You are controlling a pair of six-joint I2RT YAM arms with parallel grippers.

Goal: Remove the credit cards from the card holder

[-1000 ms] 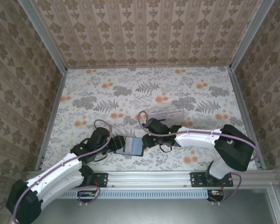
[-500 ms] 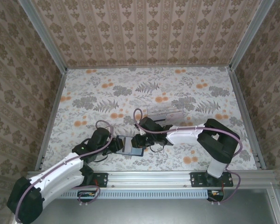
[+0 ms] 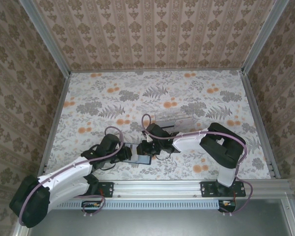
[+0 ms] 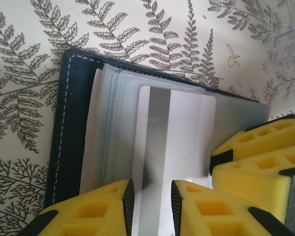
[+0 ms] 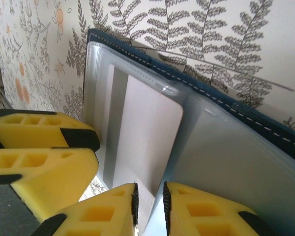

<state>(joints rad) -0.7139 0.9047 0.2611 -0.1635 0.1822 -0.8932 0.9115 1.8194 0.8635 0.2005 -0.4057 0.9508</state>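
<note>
The card holder point(image 4: 71, 123) is lying open on the flowered table point(image 3: 103, 93), its clear sleeves point(image 4: 113, 123) facing up, with a whitish credit card point(image 4: 187, 128) among them. My left gripper point(image 4: 151, 191) and right gripper point(image 5: 148, 194) are both crowding over that card, jaws narrowly apart; I cannot tell whether either is pinching it. A clear tray point(image 3: 174, 118) is sitting just beyond. Compared with a second ago, my left gripper is lower over the holder and my right elbow is folding inward.

Card holder point(image 4: 69, 123) matt stitched cloth; sleeves point(image 4: 113, 132) glossy clr plastic.
</note>
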